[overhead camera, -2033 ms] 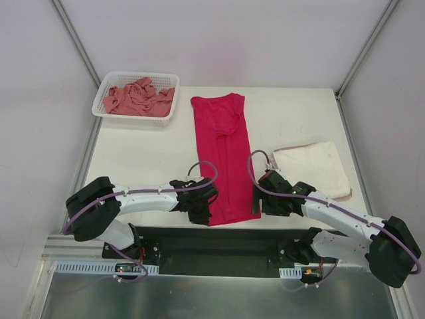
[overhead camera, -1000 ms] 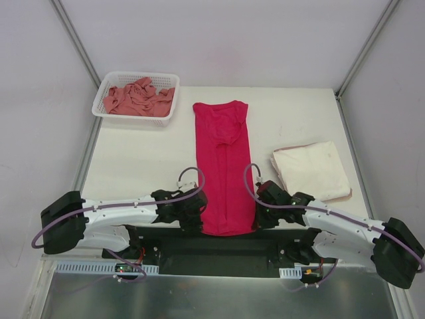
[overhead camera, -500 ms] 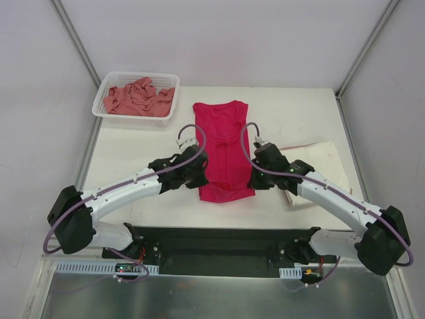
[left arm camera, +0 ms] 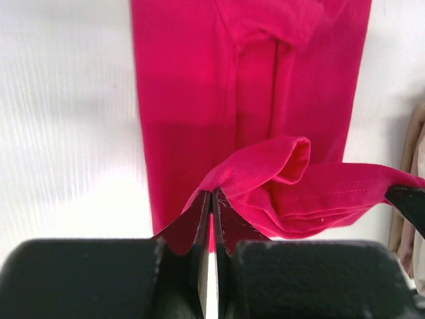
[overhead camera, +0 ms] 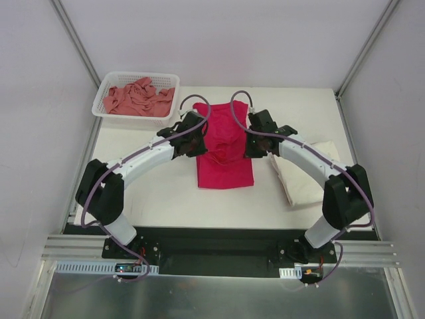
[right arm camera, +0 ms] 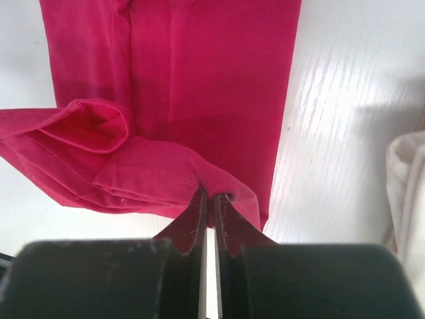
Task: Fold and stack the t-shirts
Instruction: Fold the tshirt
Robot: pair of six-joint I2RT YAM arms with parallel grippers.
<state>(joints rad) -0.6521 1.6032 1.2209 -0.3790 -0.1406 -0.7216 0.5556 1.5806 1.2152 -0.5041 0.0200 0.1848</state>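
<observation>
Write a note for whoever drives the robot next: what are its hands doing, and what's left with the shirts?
Left gripper: fingers shut on the near hem of the magenta shirt, left corner.
Right gripper: shut on the hem's right corner.
The hem is lifted over the shirt's middle, mid-fold toward the collar.
Cream shirt: folded, on the right of the table.
Salmon shirt: crumpled in the basket.
Left: lay this fold down, stack it, then probably fold the salmon one.

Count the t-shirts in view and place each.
3: bright magenta-red cloth t-shirt mid-table; folded cream-white cloth t-shirt to its right; crumpled salmon-pink cloth t-shirt in the white plastic mesh basket, where more may hide.
</observation>
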